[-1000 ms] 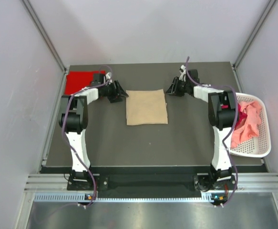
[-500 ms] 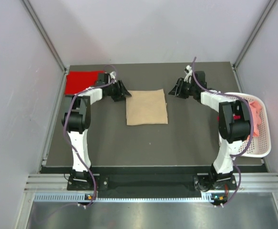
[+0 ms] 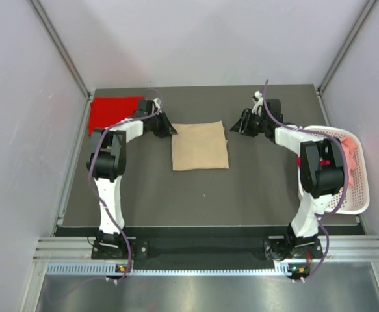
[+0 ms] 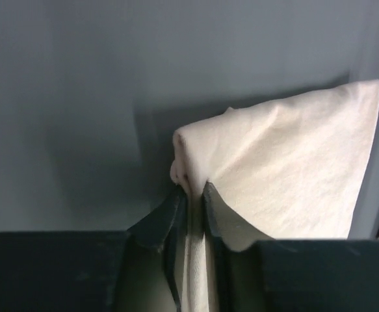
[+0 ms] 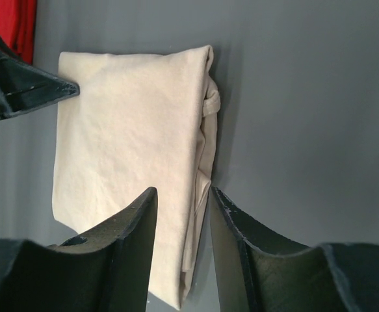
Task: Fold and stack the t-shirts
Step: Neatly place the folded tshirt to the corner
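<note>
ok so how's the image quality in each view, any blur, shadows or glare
top external: even, flat light, no glare on the table. left wrist: the left end effector is dark with little detail, and the tan t-shirt throws a soft shadow to its left. right wrist: cloth crisp, the right end effector nearly black, edges slightly soft.

We look down from above and behind the arm bases, far enough to take in the whole table. The left wrist camera sits close behind the left gripper, facing the tan t-shirt — the right wrist camera faces it from the opposite edge, slightly farther back. All three views share this shirt.
</note>
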Motion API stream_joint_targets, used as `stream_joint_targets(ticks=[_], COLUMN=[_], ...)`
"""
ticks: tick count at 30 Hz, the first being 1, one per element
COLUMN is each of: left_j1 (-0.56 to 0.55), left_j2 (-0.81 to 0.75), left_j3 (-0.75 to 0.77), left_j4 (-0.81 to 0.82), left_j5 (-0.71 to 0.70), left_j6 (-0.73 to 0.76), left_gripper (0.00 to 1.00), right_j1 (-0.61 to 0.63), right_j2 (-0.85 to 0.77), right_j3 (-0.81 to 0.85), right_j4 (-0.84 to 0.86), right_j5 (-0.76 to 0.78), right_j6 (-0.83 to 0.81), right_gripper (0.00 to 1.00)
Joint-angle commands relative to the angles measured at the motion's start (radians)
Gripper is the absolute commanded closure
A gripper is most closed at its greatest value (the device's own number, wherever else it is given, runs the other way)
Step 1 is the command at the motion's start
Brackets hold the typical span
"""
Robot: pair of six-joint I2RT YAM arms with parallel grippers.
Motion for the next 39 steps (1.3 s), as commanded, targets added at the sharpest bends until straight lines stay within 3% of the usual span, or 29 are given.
stream_joint_targets(ticks=[1,3,10,16,24,39], left_j1=[-0.018,-0.024,-0.075,-0.095,-0.125,-0.130], left_j2=[0.054,0.050,-0.025,-0.055,-0.055,-0.158], left_j3=[0.026,0.055,0.205,0.235,0.339,0.403], left_j4=[-0.083,-0.098,-0.354,-0.404,-0.566,-0.689], left_j5=[-0.083,-0.084,-0.254,-0.281,-0.519,-0.799], left_j6=[0.019,0.026,0.094,0.088,0.135,0.342], left_gripper=[0.83,1.00,1.00,1.00,1.00,1.00], right_j1=[-0.002,-0.004,-0.004,-0.004,-0.004,-0.005], right_j2=[-0.071,-0.088,-0.152,-0.172,-0.194,-0.208], right_j3=[-0.013,-0.026,-0.052,-0.076,-0.095,-0.108], right_j4=[0.053,0.050,0.036,0.046,0.052,0.068], right_j5=[-0.025,-0.016,-0.016,-0.030,-0.035,-0.047], right_j6=[0.002,0.002,-0.001,0.001,0.001,0.022], right_gripper=[0.62,0.62,0.62,0.61,0.61,0.60])
